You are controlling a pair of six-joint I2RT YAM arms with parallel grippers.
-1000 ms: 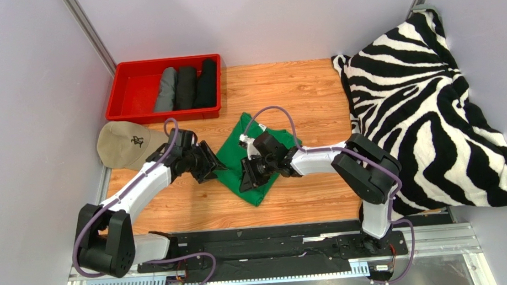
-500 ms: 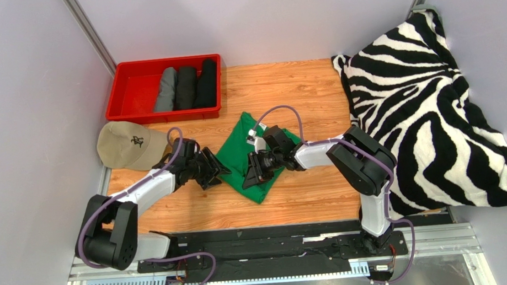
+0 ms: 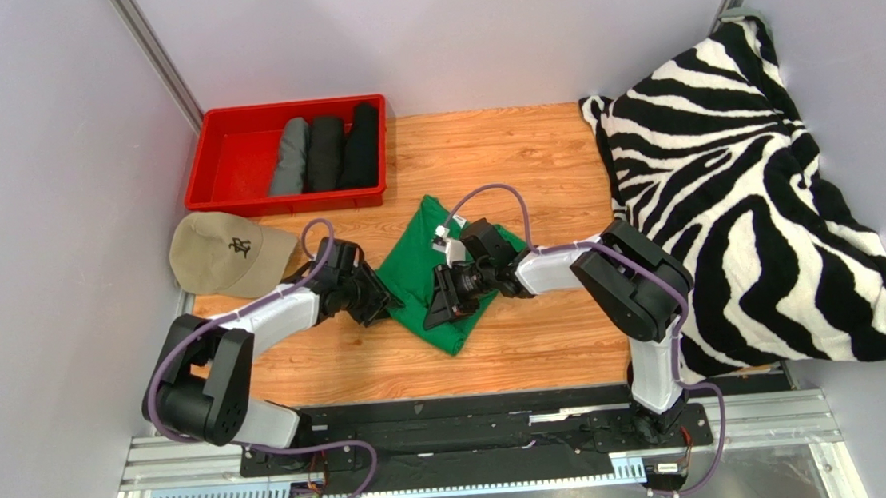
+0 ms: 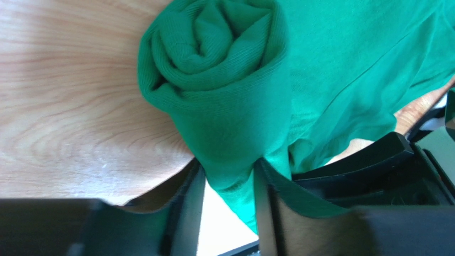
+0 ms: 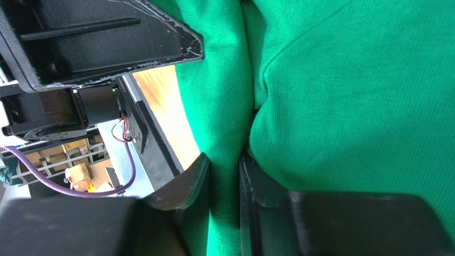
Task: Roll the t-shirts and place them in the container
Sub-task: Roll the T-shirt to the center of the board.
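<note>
The bright green t-shirt [image 3: 415,255] lies on the wooden table [image 3: 524,158], partly rolled; in the left wrist view its rolled end [image 4: 213,69] shows a tight spiral. My left gripper [image 3: 378,299] [image 4: 227,168] is at the shirt's left edge, shut on cloth hanging below the roll. My right gripper [image 3: 441,309] [image 5: 224,160] sits on the shirt's middle, shut on a fold of green cloth. A grey rolled t-shirt [image 3: 289,157] and two black ones [image 3: 325,153] [image 3: 363,145] lie in the red bin [image 3: 238,159].
A beige cap [image 3: 225,254] rests behind my left arm. The zebra-striped blanket [image 3: 745,199] is piled along the right side. The red bin stands at the back left. A metal rail [image 3: 477,445] runs along the near edge.
My left gripper has come down to the shirt's edge and narrowed onto the cloth. The right gripper stayed nearly in place, holding its fold.
</note>
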